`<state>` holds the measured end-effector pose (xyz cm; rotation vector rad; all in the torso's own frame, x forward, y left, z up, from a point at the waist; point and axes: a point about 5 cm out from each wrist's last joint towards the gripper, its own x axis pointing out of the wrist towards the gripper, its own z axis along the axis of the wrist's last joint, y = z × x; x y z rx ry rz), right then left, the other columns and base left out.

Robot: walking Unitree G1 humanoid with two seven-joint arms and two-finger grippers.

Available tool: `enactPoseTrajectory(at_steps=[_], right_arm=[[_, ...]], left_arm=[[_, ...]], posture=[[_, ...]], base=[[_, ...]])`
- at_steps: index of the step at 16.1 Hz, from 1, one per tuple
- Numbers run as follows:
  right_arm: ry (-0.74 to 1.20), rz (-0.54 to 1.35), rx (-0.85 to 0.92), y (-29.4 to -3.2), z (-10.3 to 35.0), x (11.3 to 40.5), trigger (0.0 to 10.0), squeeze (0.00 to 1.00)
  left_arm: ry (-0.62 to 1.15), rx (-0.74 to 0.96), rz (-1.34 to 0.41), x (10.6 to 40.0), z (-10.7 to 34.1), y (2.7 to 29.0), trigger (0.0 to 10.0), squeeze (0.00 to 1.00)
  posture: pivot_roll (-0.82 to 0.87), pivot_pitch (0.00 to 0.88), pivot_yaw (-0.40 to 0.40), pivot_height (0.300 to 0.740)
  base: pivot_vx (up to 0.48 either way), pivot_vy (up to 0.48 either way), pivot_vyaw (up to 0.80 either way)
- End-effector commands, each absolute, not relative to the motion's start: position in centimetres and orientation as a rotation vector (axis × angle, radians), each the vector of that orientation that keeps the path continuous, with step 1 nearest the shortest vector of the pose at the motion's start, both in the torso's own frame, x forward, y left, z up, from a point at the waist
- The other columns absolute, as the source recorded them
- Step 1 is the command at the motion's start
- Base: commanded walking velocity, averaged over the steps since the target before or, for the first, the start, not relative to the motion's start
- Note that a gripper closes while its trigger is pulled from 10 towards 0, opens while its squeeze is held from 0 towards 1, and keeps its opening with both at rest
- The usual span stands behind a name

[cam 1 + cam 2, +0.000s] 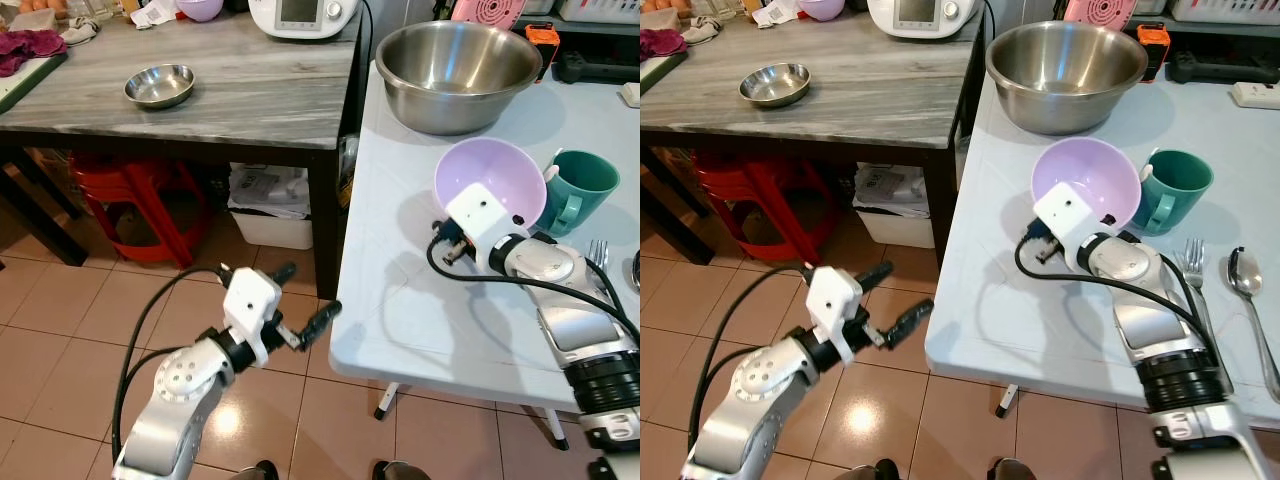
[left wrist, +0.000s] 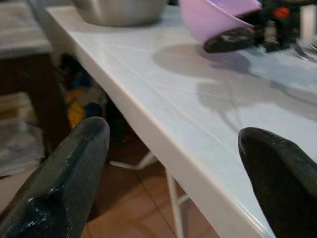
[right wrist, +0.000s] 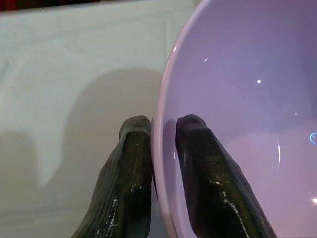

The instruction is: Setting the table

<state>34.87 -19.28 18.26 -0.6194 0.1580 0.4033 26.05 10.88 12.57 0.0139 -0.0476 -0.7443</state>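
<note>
One lilac bowl [image 1: 1087, 180] hangs tilted above the white table [image 1: 1020, 300], near the green mug [image 1: 1175, 188], its rim pinched between the right gripper [image 3: 163, 126] fingers for carrying, while the left gripper [image 1: 305, 300] waits wide open and empty off the table's edge.

Head eyes look down; wrist cameras sit close.

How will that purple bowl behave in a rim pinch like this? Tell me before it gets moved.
The purple bowl looks like thin, stiff plastic, so probably light and rigid. Its glossy inside suggests it could slip. The right gripper pinches only the rim, one finger inside and one outside, and the bowl hangs tilted above the white table, so it may swing or pivot.
</note>
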Motion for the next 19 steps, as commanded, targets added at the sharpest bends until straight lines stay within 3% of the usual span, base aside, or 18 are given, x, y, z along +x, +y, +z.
enactPoseTrajectory(at_steps=[1, 3, 4, 8, 11, 19], right_arm=[[0.084, 0.374, -0.567, -18.8, 19.1, 34.6, 0.0, 0.0], [0.039, 0.337, -0.514, -18.4, 19.1, 34.3, 0.0, 0.0], [-0.01, 0.281, -0.427, -17.8, 18.9, 33.7, 10.0, 0.0], [-0.071, 0.146, -0.298, -17.2, 17.9, 31.9, 10.0, 0.0], [-0.069, 0.122, -0.258, -17.1, 17.4, 31.3, 10.0, 0.0], [-0.111, 0.084, -0.241, -17.4, 17.9, 31.2, 10.0, 0.0]], left_arm=[[-0.046, 0.009, -0.665, 26.7, 12.7, 11.8, 10.0, 0.0], [-0.055, 0.012, -0.596, 27.3, 12.8, 12.4, 10.0, 0.0], [-0.061, -0.02, -0.509, 28.1, 13.1, 13.3, 10.0, 0.0], [-0.073, -0.096, -0.353, 29.6, 13.5, 15.1, 10.0, 0.0], [-0.084, -0.103, -0.335, 30.1, 13.7, 15.3, 10.0, 0.0], [-0.106, -0.1, -0.337, 30.9, 14.2, 15.2, 10.0, 0.0]], posture=[[-0.17, 0.171, 0.057, 0.74], [-0.16, 0.166, 0.055, 0.74], [-0.16, 0.159, 0.05, 0.74], [-0.17, 0.148, 0.053, 0.74], [-0.18, 0.14, 0.061, 0.74], [-0.17, 0.128, 0.072, 0.74]], base=[[0.0, 0.0, 0.0], [0.0, 0.0, 0.0], [0.0, 0.0, 0.0], [0.0, 0.0, 0.0], [0.0, 0.0, -0.15], [0.0, 0.339, -0.78]])
